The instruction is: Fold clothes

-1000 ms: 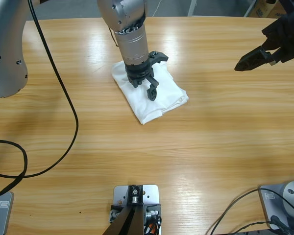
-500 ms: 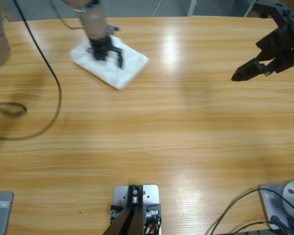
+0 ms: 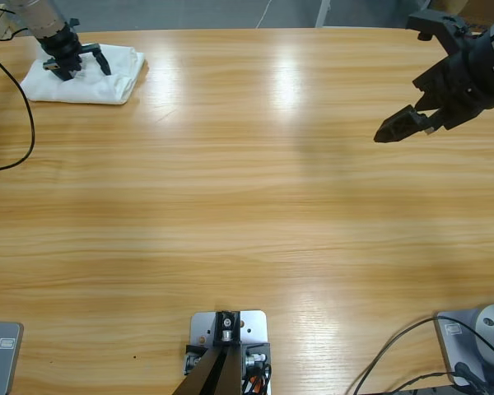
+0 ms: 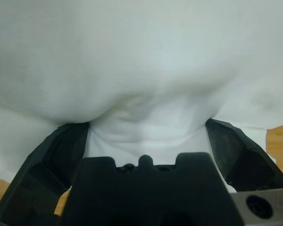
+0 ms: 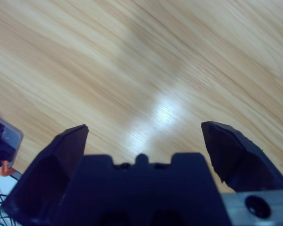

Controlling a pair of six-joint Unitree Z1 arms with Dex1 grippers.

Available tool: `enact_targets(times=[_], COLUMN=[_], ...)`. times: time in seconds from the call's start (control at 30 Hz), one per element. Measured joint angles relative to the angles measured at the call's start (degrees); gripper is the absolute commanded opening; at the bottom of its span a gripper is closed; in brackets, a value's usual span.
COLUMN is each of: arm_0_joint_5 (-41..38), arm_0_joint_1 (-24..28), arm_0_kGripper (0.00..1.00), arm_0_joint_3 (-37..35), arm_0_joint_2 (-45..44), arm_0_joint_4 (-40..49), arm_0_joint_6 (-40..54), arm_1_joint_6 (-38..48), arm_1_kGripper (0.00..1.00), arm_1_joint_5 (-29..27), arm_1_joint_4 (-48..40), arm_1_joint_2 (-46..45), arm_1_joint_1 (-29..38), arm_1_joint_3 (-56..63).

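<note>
1. Currently folded into a compact white bundle, T-shirt lying at the far left corner of the counter, close to the edge.
2. Left end effector pressed down on the bundle, jaws spread wide; in the left wrist view, cloth bulging between the jaws and filling nearly everything, yet not pinched, only pushed on from above.
3. Right end effector hanging over bare wood well apart from the shirt, jaws open wide in the right wrist view, holding nothing.
4. Likely light, soft and limp; prone to sliding on the smooth wood and to losing its folds if lifted by one layer. Best taken at a thick folded edge, through all layers together.
5. Hidden: chest lettering, neck label and sleeves, all tucked inside. Layer count impossible to judge. Left arm mostly cut off by the corner of the high view.
</note>
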Motion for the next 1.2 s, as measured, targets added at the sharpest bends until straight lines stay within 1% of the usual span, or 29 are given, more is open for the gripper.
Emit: enact_targets(times=[0.23,0.47,0.57,0.67,0.8,0.87,0.9,0.93,1.0,1.07,1.2], arm_0_joint_5=[0.0,-0.5,-0.7,-0.8,-0.8,-0.8,-0.8,-0.8,-0.8,-0.8,-0.8], arm_0_joint_1=[2.7,2.6,2.0,0.2,-1.0,-1.0,-1.0,-1.0,-1.0,-1.1,-1.2], arm_0_kGripper=[0.991,0.991,0.991,0.991,0.991,0.991,0.991,0.991,0.991,0.991,0.991], arm_0_joint_3=[0.0,0.7,2.0,2.7,2.8,2.9,4.2,7.5,17.9,32.0,61.1], arm_0_joint_2=[0.0,-1.5,-4.5,-11.1,-25.3,-33.2,-37.4,-42.3,-51.5,-60.4,-74.3], arm_0_joint_4=[0.0,0.0,0.0,0.0,0.0,0.0,0.0,0.0,-0.5,-4.4,-16.3], arm_0_joint_6=[-0.7,-0.8,-0.8,-0.8,0.8,1.8,2.4,3.0,3.5,3.6,3.5], arm_1_joint_6=[0.4,0.5,1.0,2.2,2.9,2.2,1.9,1.8,1.7,1.8,2.1], arm_1_kGripper=[0.987,0.989,0.997,0.996,0.996,0.996,0.996,0.996,0.991,0.991,0.982], arm_1_joint_5=[0.0,0.0,0.0,-0.7,-5.9,-8.1,-8.7,-9.0,-9.4,-9.7,-10.1], arm_1_joint_4=[-0.3,0.9,2.1,4.6,11.1,12.6,12.8,12.9,13.0,13.5,15.9], arm_1_joint_2=[0.7,0.7,0.3,-2.2,-5.7,-7.8,-9.2,-10.7,-14.3,-18.0,-24.2], arm_1_joint_1=[1.6,5.5,6.9,7.8,8.6,8.6,8.6,8.6,8.6,8.6,8.7], arm_1_joint_3=[0.0,0.0,-0.4,-1.3,-3.3,-2.2,-1.2,-0.1,2.3,4.6,7.4])
